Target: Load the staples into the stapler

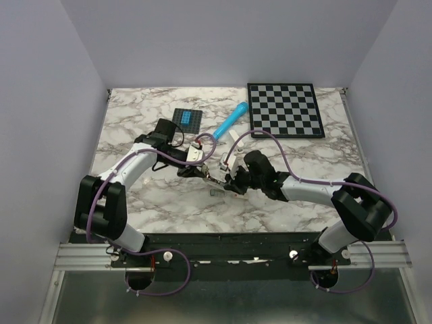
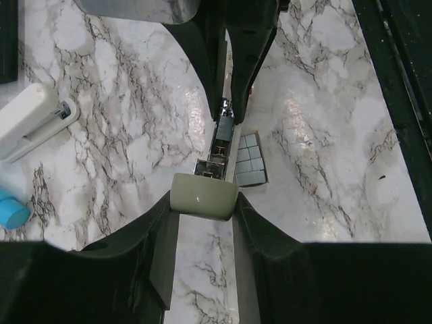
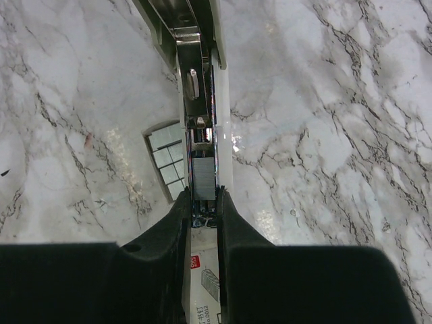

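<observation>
Right gripper (image 3: 202, 206) is pinched almost shut on the tip of the stapler's rail, by the near end of the staples (image 3: 201, 177), a ribbed grey strip lying in the rail of the stapler (image 3: 196, 81); left gripper (image 2: 202, 200) is clamped on the stapler's cream end; a grey block (image 2: 250, 160) lies on the table (image 3: 337, 135) just beside the rail. I judge the strip very light and stiff but brittle, apt to snap if bent, so best held by its long sides; the stapler looks light and rigid, its metal slick, the plastic end the surer hold.

Table (image 1: 121, 128) white marble w/ grey veins; board (image 1: 283, 109) blk/grey checks; cylinder (image 1: 231, 119) blue; stapler (image 2: 202, 196) cream.
</observation>
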Available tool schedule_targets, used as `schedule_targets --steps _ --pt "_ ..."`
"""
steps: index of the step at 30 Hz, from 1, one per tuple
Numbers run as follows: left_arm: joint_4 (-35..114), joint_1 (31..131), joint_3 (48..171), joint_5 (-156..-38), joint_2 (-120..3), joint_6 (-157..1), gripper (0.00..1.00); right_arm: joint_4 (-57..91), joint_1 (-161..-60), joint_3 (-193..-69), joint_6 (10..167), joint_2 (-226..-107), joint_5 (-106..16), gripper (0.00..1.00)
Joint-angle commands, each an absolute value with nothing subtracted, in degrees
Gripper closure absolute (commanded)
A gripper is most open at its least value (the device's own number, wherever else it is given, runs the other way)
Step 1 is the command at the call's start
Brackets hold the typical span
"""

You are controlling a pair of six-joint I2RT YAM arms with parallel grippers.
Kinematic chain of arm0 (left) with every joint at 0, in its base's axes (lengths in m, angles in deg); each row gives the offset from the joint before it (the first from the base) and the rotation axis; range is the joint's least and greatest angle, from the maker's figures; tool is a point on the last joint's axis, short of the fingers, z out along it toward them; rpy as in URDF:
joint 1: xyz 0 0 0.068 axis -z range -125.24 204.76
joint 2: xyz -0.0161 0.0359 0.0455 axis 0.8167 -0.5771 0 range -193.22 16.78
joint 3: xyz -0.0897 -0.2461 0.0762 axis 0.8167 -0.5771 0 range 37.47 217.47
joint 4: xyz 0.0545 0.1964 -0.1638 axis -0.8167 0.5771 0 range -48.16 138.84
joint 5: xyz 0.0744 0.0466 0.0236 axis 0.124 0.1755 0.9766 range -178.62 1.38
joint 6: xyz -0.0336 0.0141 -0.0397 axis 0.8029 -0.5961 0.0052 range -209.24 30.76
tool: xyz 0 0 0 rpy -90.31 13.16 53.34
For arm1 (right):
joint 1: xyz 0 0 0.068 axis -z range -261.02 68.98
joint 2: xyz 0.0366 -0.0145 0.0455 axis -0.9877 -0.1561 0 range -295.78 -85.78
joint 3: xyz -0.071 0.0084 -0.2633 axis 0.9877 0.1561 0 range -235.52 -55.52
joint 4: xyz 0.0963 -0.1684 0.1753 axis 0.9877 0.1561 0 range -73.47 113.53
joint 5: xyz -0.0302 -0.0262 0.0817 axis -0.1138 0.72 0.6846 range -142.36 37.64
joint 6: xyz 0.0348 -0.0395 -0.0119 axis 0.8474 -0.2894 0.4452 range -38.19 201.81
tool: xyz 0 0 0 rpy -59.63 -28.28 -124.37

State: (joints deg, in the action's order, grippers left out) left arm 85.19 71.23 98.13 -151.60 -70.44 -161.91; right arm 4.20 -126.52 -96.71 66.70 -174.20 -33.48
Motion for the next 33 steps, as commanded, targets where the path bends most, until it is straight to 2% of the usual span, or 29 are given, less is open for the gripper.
schedule_targets --steps 1,18,26,27,29,30,33 --pt "80.6 74.0 99.4 -150.3 -70.1 -158.4 0.87 0.5 -126.8 -100.0 65.4 -174.6 -40.5 0.99" --pt "82.6 78.9 110.5 -144.9 -85.6 -157.6 0.87 -1.5 -126.5 -104.5 64.7 -184.6 -44.4 0.99" --pt "80.3 80.6 109.4 -144.5 -85.1 -155.0 0.62 -1.6 -126.5 -104.5 65.4 -185.1 -44.7 0.99" --pt "79.2 80.6 108.7 -144.8 -84.6 -154.5 0.54 -1.6 -126.5 -104.4 65.5 -185.3 -44.6 0.99" --pt "77.5 80.6 107.9 -145.0 -83.5 -153.0 0.46 -1.6 -126.5 -104.2 65.5 -185.3 -44.7 0.99" --pt "76.0 80.6 107.1 -145.0 -82.9 -151.8 0.38 -1.6 -126.5 -104.1 65.5 -185.1 -44.9 0.98" --pt "72.2 80.5 105.5 -144.5 -80.4 -149.0 0.27 -1.6 -126.5 -103.9 65.3 -185.1 -45.1 0.98"
